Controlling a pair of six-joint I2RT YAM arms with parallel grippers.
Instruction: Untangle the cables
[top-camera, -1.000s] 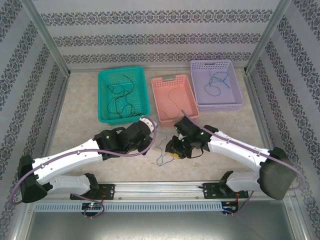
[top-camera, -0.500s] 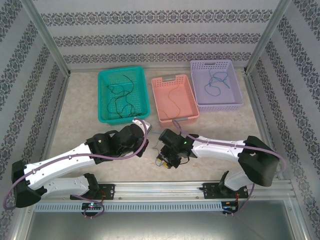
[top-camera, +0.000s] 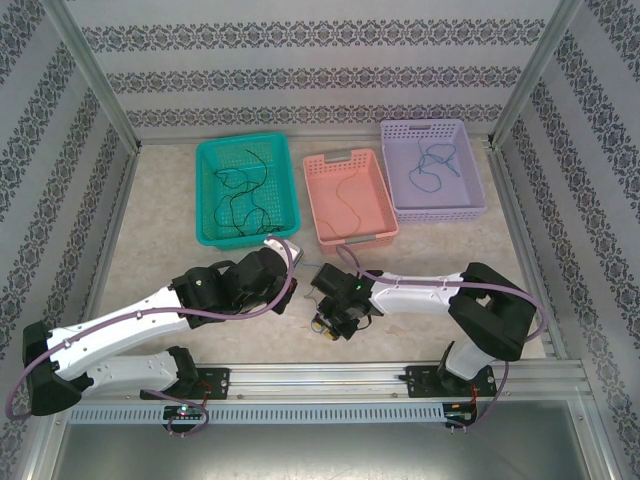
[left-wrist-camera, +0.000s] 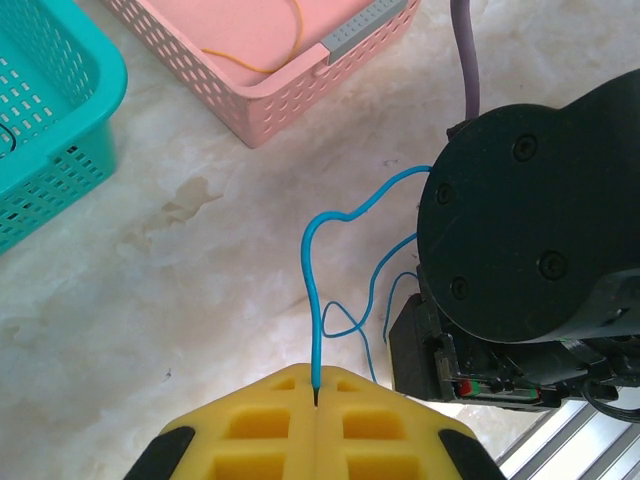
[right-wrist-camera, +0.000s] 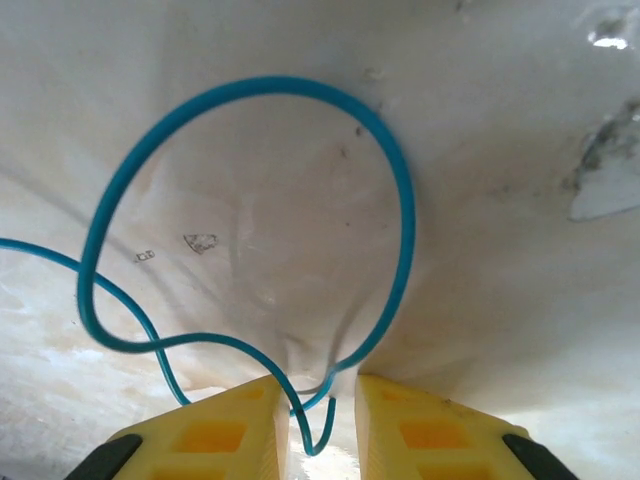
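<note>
jutting straight from left jaws: cable (left-wrist-camera: 313, 300)

I'm holding my left gripper (left-wrist-camera: 315, 392) pinched shut; right gripper (right-wrist-camera: 322, 405) is pointing downward, jaws narrowly apart; wrists sitting close.

Teal basket (top-camera: 235, 238), pink basket (top-camera: 372, 200), lilac basket (top-camera: 440, 212) on table (top-camera: 160, 240); pink and lilac perhaps touching.

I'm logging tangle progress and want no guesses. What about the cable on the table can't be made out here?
Left wrist view: the blue cable leaves the left gripper and passes behind the right arm's black wrist; the rest is hidden.
Right wrist view: the loop before the right gripper sends one strand off the left edge.
Top view: both wrists cover the cable, and it is too thin to trace.
</note>
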